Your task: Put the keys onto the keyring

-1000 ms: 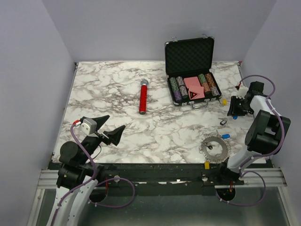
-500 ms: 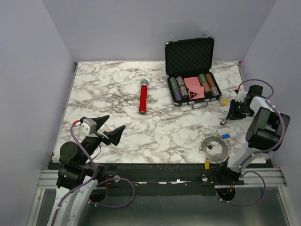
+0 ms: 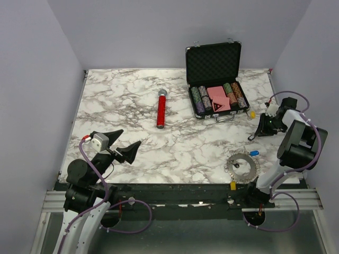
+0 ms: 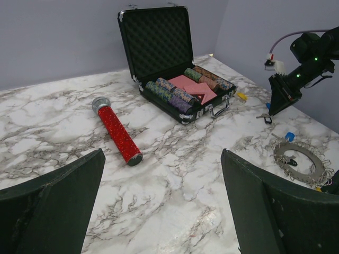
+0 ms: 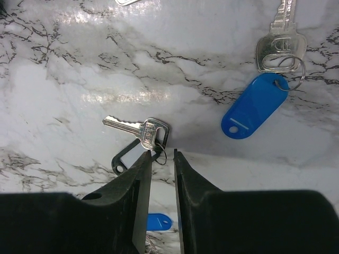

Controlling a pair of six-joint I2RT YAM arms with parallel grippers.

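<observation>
A silver key (image 5: 139, 130) on a black tag (image 5: 123, 160) lies on the marble. Its small wire ring sits right at the tips of my right gripper (image 5: 162, 154), whose jaws are open only a narrow gap, the left tip touching the key's head. From above, the same key (image 3: 252, 137) is just left of the right gripper (image 3: 260, 132). Another key (image 5: 280, 46) with a blue tag (image 5: 254, 108) lies beyond, and one more blue tag (image 3: 254, 153) is beside the keyring (image 3: 242, 166), a jagged grey loop. My left gripper (image 3: 121, 144) is wide open and holds nothing.
An open black case (image 3: 216, 84) of poker chips stands at the back right. A red microphone (image 3: 160, 108) lies mid-table. A small yellow tag (image 3: 252, 114) sits by the case, another (image 3: 233, 184) at the table's front edge. The right wall is close behind the right arm.
The right gripper has dipped and shifted slightly toward the table's front onto the black-tagged key, and its jaws have narrowed. The left arm has not moved.
</observation>
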